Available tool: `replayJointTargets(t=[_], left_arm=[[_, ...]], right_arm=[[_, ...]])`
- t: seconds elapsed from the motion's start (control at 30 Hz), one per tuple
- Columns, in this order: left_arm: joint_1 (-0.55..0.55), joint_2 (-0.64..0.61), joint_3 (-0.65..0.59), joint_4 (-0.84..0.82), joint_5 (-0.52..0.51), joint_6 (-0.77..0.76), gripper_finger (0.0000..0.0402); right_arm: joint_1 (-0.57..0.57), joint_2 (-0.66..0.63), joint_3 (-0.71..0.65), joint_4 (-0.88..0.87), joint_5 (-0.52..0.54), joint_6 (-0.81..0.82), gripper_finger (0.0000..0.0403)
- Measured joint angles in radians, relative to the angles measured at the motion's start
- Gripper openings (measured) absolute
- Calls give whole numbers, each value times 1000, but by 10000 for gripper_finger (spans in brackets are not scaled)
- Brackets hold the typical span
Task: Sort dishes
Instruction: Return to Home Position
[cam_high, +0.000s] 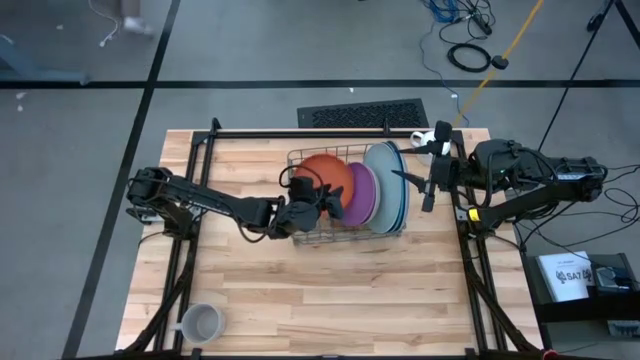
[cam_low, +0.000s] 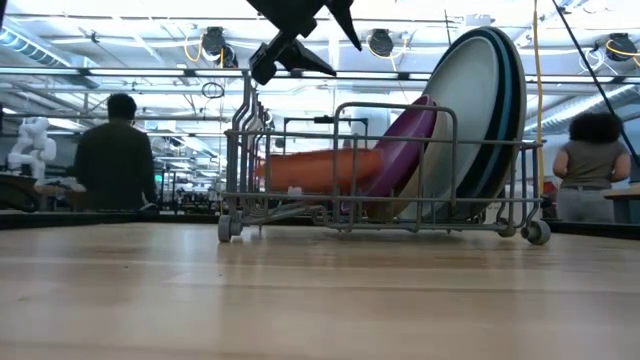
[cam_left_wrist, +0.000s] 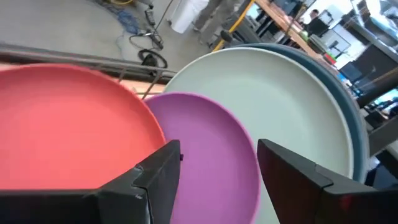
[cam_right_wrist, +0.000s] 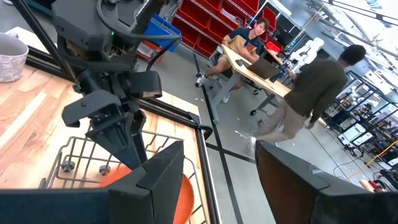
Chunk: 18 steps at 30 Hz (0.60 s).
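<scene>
A wire dish rack (cam_high: 300, 232) stands mid-table. In it an orange plate (cam_high: 322, 172) lies low and tilted, and a purple plate (cam_high: 361, 194) leans on a large pale grey plate (cam_high: 383, 180). Blue plates (cam_high: 400, 190) stand on edge behind that one at the rack's right end. My left gripper (cam_high: 335, 206) hangs open above the rack over the orange and purple plates (cam_left_wrist: 211, 143), touching nothing; it also shows at the top of the low view (cam_low: 300, 40). My right gripper (cam_high: 413, 190) is open and empty just right of the rack.
A white mug (cam_high: 420, 137) stands at the far right by the rack. A grey mug (cam_high: 200, 322) stands at the near left corner. Black frame rails (cam_high: 185, 200) run along both table sides. People stand and sit in the room beyond (cam_low: 115, 150).
</scene>
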Motion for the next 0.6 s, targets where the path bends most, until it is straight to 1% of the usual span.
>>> replayJointTargets(t=[0.1,0.33,0.47,0.5,0.6], left_arm=[[-1,0,0,27,0,36,214],[-1,0,0,40,-3,52,214],[-1,-16,0,53,18,121,214],[-1,-26,0,52,21,149,214],[-3,-63,0,71,34,229,214]], right_arm=[[0,0,0,1,0,0,192],[0,0,0,-5,0,0,192],[0,11,1,-44,-1,5,192],[0,19,1,-68,-7,2,192],[-1,60,1,-132,-69,-7,192]])
